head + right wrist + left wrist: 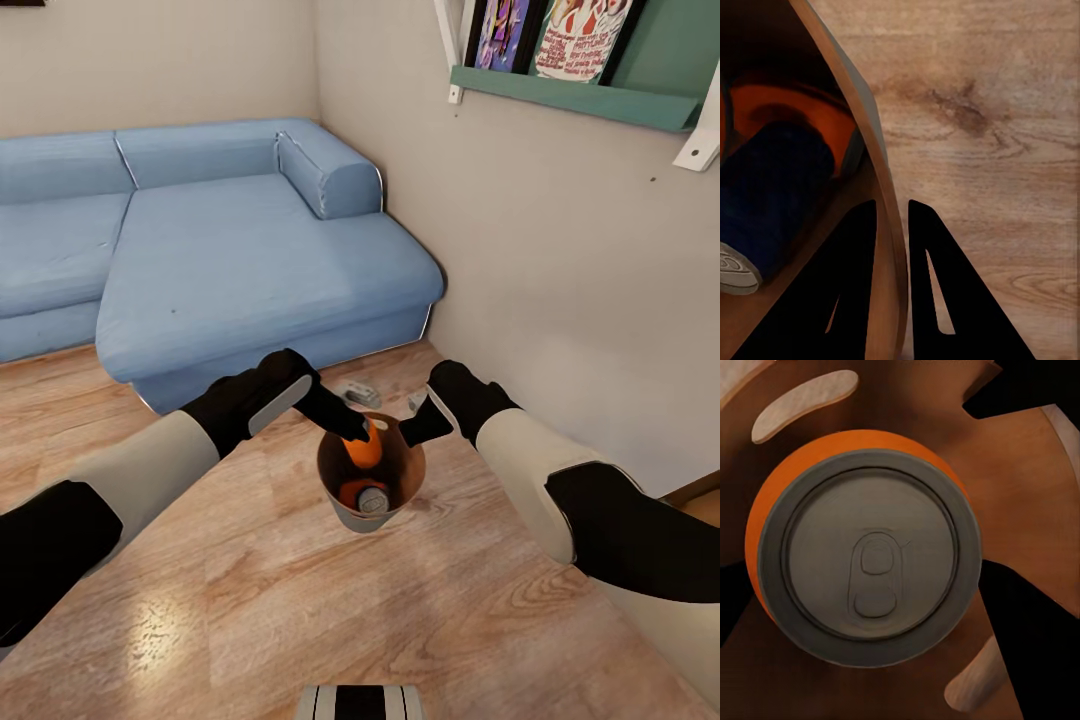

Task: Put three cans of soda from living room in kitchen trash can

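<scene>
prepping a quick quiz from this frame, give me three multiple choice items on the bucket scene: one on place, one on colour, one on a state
1. Where does the bucket stand?
A. on the sofa
B. on the wood floor
C. on the shelf

2. What colour is the side of the can seen end-on in the left wrist view?
A. green
B. white
C. orange

3. How does the right gripper stand at the bucket?
A. jaws astride the bucket's wall
B. far above it, apart
C. closed on a can

Answers:
1 B, the head view shows it on the floor in front of the blue sofa.
2 C, an orange rim shows around the grey top.
3 A, the right wrist view shows one finger inside and one outside the wall.
</scene>
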